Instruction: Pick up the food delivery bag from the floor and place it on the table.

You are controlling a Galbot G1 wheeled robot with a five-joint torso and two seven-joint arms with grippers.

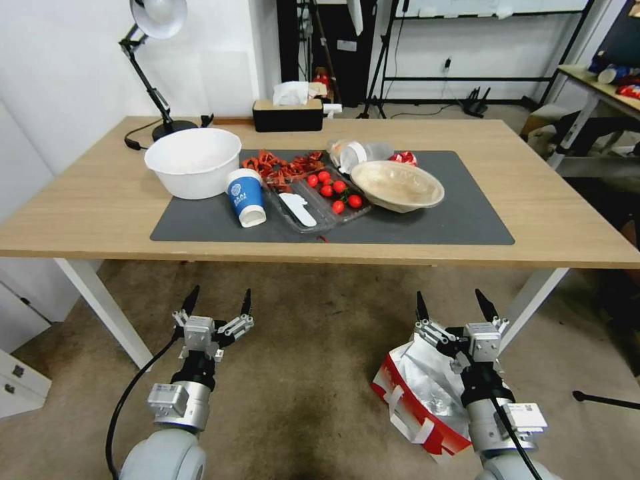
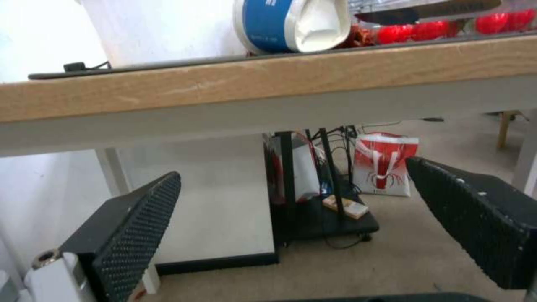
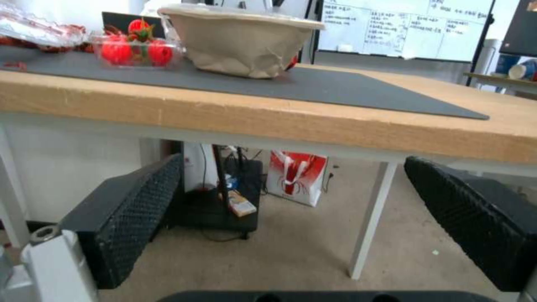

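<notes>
One food delivery bag (image 1: 427, 393) lies on the floor (image 1: 300, 373), below the right gripper (image 1: 457, 312), whose spread fingers hold nothing. Left gripper (image 1: 218, 303) is likewise released. Picking hasn't begun; next, I judge, reach down for a strap, then lift to the table (image 1: 553, 213).

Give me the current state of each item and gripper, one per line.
food delivery bag: on the floor, tipped, foil lining showing, not gripped.
left gripper: open, empty, held before the table edge.
right gripper: open, empty, above the bag.
blue paper cup: lying tilted on the grey mat.
white bowl: upright on the table.
beige bowl: upright on the mat.
tomato tray: open, tomatoes inside.
</notes>
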